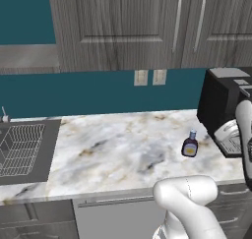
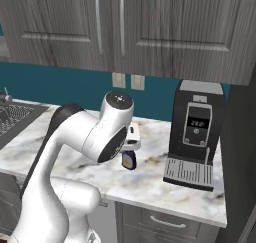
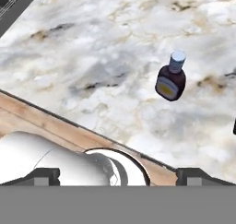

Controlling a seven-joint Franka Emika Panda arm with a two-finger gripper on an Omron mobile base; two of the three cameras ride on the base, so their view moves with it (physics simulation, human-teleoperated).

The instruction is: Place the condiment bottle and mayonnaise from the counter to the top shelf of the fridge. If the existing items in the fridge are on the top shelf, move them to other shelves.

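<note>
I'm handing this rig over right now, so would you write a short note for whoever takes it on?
Gripper: open, empty, held above the counter's front edge.
Condiment bottle: upright on the counter, just left of the coffee machine, untouched.
Sink with its wire rack: at the counter's far left.
Done: mayonnaise off the counter.
Left: pick up the bottle and carry it to the fridge's top shelf; move anything already on that shelf lower.

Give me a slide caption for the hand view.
Open gripper hovering above the marbled counter, with the dark condiment bottle standing ahead.
</note>
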